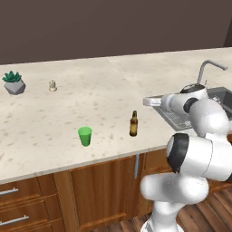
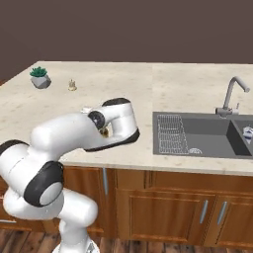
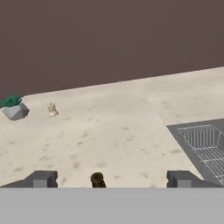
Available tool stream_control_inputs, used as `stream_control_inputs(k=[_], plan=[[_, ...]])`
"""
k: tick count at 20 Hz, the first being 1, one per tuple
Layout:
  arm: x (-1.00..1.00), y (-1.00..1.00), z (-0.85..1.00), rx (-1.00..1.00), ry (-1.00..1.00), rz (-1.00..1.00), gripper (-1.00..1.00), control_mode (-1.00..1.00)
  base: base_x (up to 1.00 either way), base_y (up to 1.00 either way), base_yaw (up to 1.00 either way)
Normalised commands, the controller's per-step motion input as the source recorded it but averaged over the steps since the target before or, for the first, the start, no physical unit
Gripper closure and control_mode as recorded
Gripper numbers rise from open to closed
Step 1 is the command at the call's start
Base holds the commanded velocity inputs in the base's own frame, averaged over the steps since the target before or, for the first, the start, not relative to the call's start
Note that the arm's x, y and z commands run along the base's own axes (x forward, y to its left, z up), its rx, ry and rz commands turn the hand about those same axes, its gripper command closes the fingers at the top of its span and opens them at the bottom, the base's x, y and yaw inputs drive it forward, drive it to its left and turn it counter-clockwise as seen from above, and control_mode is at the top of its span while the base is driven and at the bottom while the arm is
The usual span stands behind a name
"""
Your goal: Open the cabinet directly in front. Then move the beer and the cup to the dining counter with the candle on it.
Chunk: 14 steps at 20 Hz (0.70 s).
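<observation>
In the hand view only the top of the beer (image 3: 97, 179) shows, between the wide-open fingertips of the gripper (image 3: 111, 179), which holds nothing. The arm bends forward over the near edge of the dining counter (image 1: 104, 97). On this counter stand one beer, one cup (image 1: 84, 136) to its left, and far left one candle (image 1: 52, 85) beside one plant (image 1: 13, 82).

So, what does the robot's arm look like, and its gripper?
The arm is made of glossy white, rounded segments with dark, nearly black bands at the joints. No cables or markings can be seen on it. The gripper has two small, blocky dark grey finger tips, seen in the hand view.
</observation>
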Motion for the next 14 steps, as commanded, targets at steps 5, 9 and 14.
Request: stream_control_inputs(k=[5,9,14], plan=[[-1.00,-0.90,-0.10,0.09,-0.28,0.00,-1.00,-1.00,0.00,0.00,0.00],[-1.00,-0.78,-0.31,0.08,-0.31,0.00,-1.00,-1.00,0.00,0.00,0.00],[-0.37,-0.46,-0.07,0.11,-0.09,-0.04,-1.00,-1.00,0.00,0.00,0.00]])
